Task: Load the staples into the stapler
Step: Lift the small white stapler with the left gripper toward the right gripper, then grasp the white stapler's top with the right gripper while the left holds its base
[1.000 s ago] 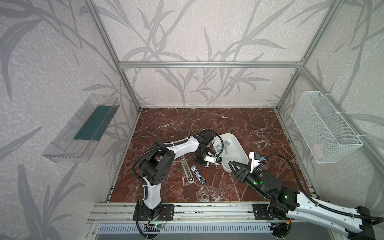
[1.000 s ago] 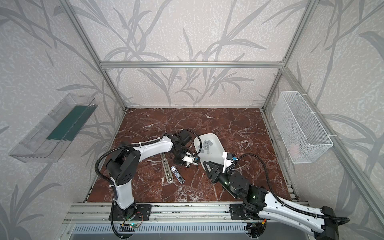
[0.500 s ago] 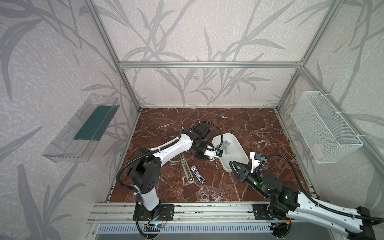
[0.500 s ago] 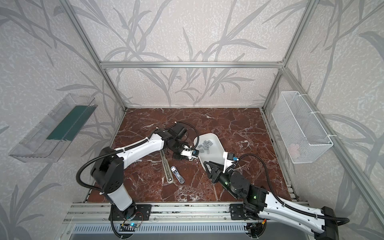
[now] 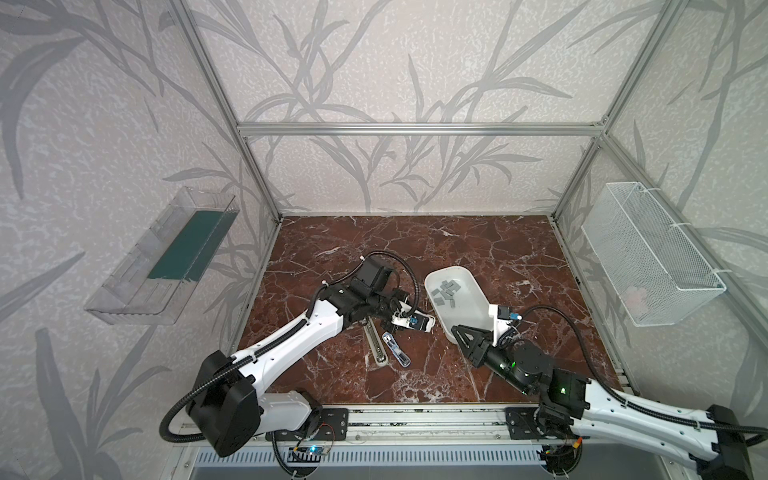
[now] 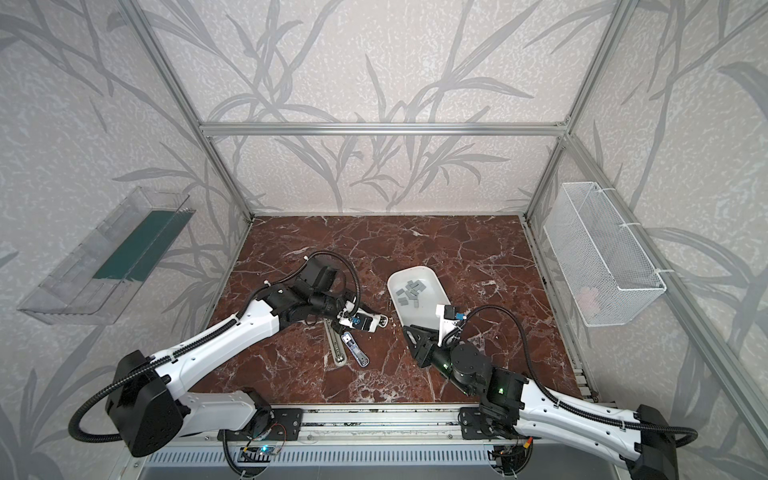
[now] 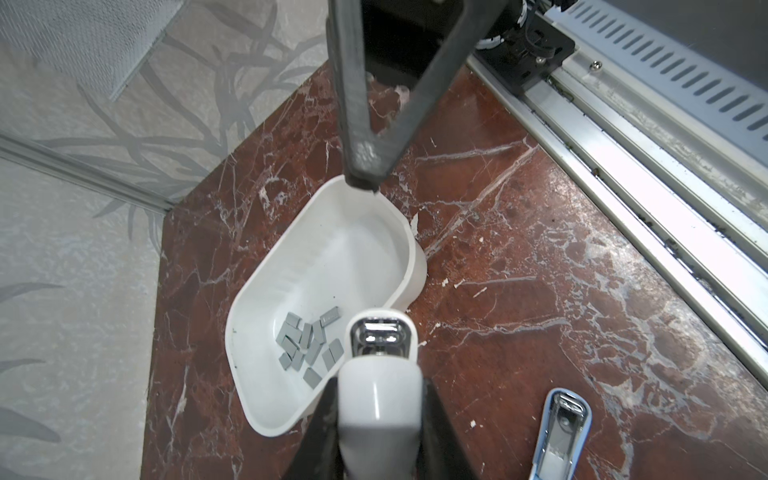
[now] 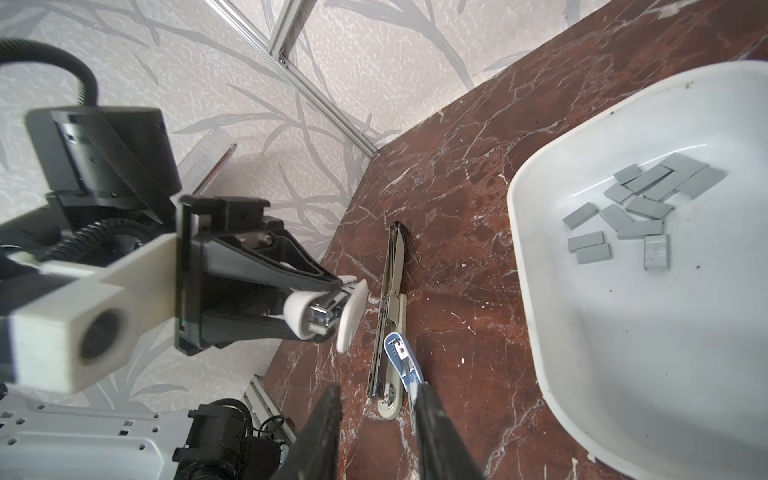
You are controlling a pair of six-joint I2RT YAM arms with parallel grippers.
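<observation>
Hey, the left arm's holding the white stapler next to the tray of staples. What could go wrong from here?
1. The staples lie flat and overlapping in the white tray; the open right gripper may slip off them or lift several at once.
2. That gripper sits close to the tray's near rim, so reaching in could shove the tray.
3. The left gripper grips the white stapler, apparently off the table; pushing a strip in could twist it.

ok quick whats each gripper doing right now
left gripper: closed, holding the white stapler
right gripper: open, nothing between its fingers
</observation>
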